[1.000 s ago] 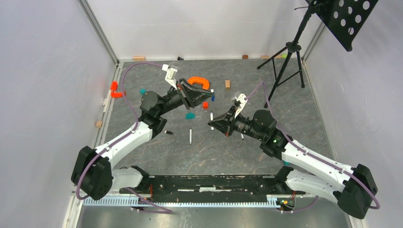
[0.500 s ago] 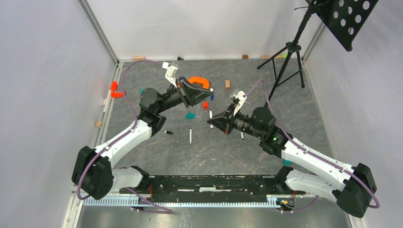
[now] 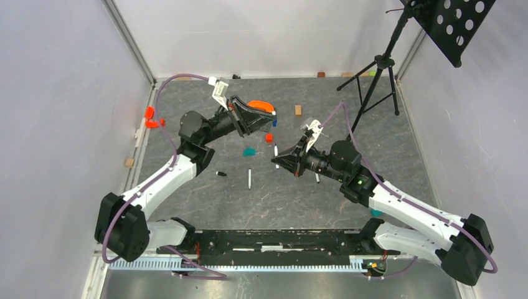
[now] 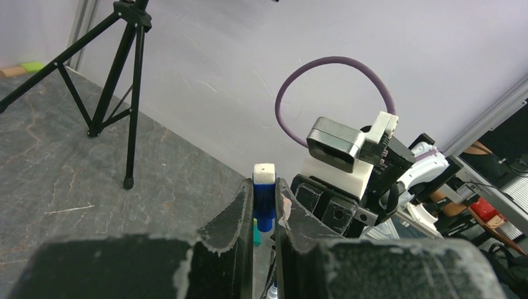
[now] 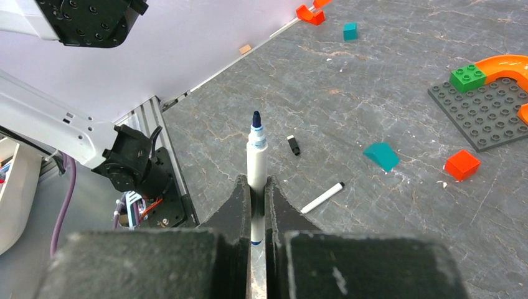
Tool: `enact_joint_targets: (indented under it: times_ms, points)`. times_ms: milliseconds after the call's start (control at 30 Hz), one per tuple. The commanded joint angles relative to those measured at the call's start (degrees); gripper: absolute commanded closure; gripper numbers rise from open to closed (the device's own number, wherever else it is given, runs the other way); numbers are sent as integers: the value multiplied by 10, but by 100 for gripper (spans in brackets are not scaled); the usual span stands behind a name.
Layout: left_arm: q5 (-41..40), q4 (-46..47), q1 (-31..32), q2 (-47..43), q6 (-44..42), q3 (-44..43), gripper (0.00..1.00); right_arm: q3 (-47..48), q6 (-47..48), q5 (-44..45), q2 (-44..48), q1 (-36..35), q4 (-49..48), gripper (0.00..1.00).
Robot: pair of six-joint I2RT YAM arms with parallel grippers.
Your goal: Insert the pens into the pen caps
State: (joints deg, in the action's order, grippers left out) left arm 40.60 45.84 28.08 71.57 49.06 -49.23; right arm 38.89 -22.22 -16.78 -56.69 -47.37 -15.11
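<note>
The grey table [image 3: 299, 205] is walled at 9, 12 and 3 o'clock. Its widest bare stretch lies toward 6 o'clock, between the two arms and their bases. A black tripod [image 3: 373, 81] stands at 2 o'clock, well apart from both grippers.

A grey studded plate [image 5: 492, 112] carrying an orange arch [image 3: 260, 105] lies toward 12 o'clock, and only the right wrist view shows the plate plainly. The left gripper [image 3: 269, 115] hangs by that arch. Its fingers are pinching a blue cap [image 4: 264, 208] with a white end, which the left wrist view shows best.

The right gripper [image 3: 278, 161] sits at the table's middle, pressed together on a white pen [image 5: 256, 165] whose blue tip stands clear of the fingers.

Between the two grippers lie a red brick [image 3: 269, 137] and a teal wedge [image 3: 249, 151]. A second pen [image 3: 249, 179] lies flat at 8 o'clock of the right gripper, with a black cap [image 3: 220, 173] farther out at 9 o'clock. A third pen [image 3: 317, 178] pokes out from under the right arm, and neither wrist view shows it. Orange pieces [image 3: 149, 118] and a wooden block [image 3: 129, 162] keep to the 9 o'clock edge.
</note>
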Motion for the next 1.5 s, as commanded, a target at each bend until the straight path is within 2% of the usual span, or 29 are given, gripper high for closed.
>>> enact_joint_targets:
  times_ms: [0,100,500,1067,1467]
  points:
    - [31,-2,-2,10,37,-38,98,4,8,-13,15,-2,-14,100]
    - [49,63,-2,24,74,-31,98,4,7,-2,24,-2,-17,100]
    - [53,116,-1,27,81,-10,98,21,3,28,23,-2,-15,100]
    - [56,120,4,37,72,-6,98,80,15,39,-7,11,1,100]
    - [58,115,8,36,67,-6,98,78,12,40,-11,18,-1,100]
